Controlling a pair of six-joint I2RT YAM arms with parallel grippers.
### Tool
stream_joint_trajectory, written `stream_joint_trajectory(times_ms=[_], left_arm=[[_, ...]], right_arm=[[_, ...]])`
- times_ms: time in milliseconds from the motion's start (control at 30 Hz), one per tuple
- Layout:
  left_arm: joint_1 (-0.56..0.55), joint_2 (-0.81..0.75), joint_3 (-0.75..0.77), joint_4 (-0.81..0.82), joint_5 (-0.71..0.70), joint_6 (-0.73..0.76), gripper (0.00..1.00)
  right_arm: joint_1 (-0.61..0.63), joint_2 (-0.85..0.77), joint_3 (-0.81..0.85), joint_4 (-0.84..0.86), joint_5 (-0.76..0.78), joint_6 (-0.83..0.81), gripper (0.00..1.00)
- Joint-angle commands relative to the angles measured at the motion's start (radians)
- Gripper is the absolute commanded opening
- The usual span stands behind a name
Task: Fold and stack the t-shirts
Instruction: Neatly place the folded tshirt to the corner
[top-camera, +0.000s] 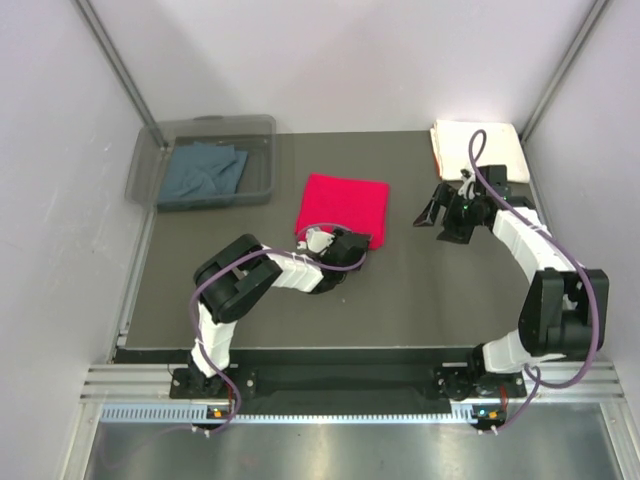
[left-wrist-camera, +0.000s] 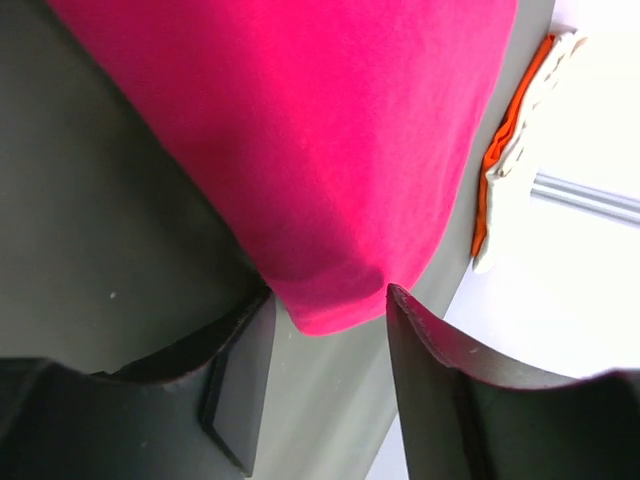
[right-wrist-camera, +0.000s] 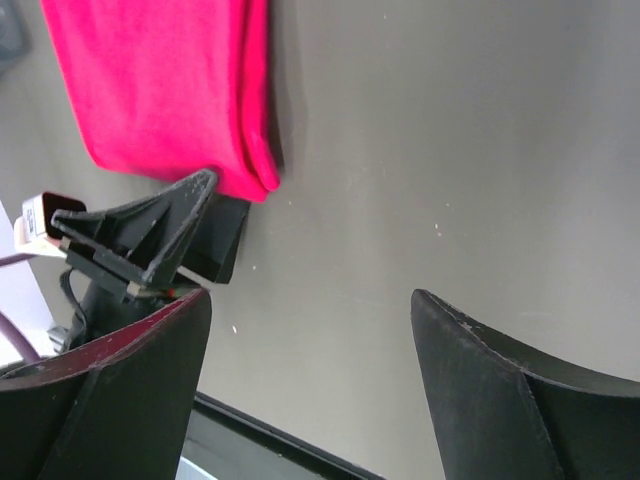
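The left tool (left-wrist-camera: 330, 298) is sitting low over the dark table (left-wrist-camera: 90, 200) with its jaws partly apart, and its two black fingers (left-wrist-camera: 235, 370) are straddling the nearest corner of the red t-shirt (left-wrist-camera: 300, 130). That rounded, folded corner is poking into the gap and is just meeting both fingertips, but the jaws are not clamping it flat. Ahead of this tool the red t-shirt is lying as a smooth folded rectangle, spreading away from the fingers across the middle of the table. Farther ahead and to the tool's right, the cream-white t-shirt (left-wrist-camera: 535, 110) is resting as a neat folded stack at the far edge of the table, with an orange layer showing along its side. The right tool (right-wrist-camera: 312, 295) is hovering over bare table with its jaws spread wide and nothing between them. Beyond its left finger, the left tool is showing at the red t-shirt's corner, well apart from the right tool, while the cream-white stack is lying behind the right tool. Farthest off, well away to the left tool's left side, the blue-grey t-shirt (top-camera: 205, 172) is lying rumpled inside the clear plastic bin (top-camera: 150, 150) at the far corner of the table.
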Motion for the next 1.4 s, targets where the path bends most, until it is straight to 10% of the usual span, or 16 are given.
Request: stream_joint_trajectory(times_ms=[0,133,300,667,1367], left_arm=[[-0.001,0.026,0.011,-0.125,-0.023,-0.061,0.53],[0.003,0.038,0.017,-0.121,-0.025,-0.070,0.42],[0.014,0.008,-0.003,-0.092,0.015,-0.061,0.00],[0.106,-0.149,-0.067,-0.044,0.173,-0.010,0.00],[0.137,-0.255,-0.064,-0.061,0.265,0.000,0.00]], right_arm=[[0.008,0.058,0.089,0.039,-0.025,0.011,0.82],[0.040,0.132,0.138,0.073,-0.057,0.031,0.86],[0.059,0.262,0.176,0.162,-0.184,0.034,0.92],[0.094,0.478,0.179,0.413,-0.427,0.089,1.00],[0.208,0.613,0.172,0.657,-0.329,0.442,0.95]])
